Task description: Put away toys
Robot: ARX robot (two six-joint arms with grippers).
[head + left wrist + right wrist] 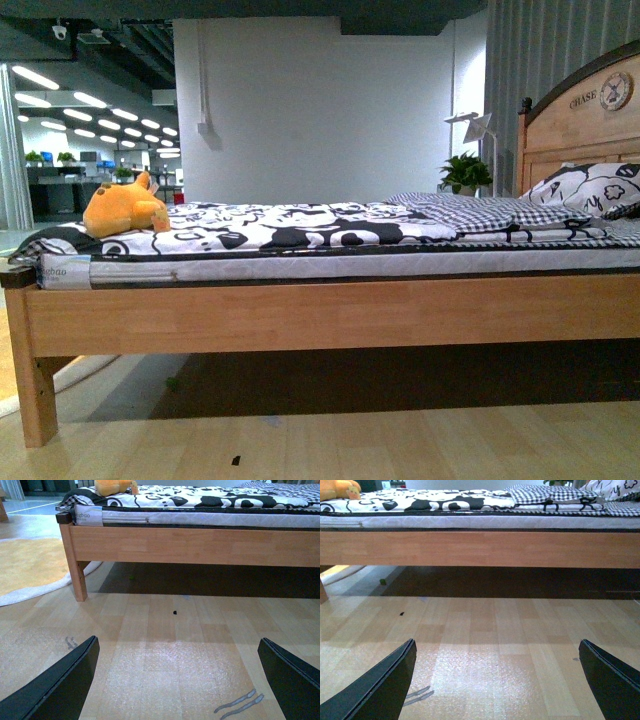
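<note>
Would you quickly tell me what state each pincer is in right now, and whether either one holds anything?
Left pincer: open, holding nothing.
Right pincer: open, holding nothing.

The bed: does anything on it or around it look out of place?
Only the orange plush toy and a small tan-orange toy right beside it, lying at the foot end of the bed, far from the pillow. The checked blanket looks folded and tidy. A small dark speck lies on the wooden floor in front.
</note>
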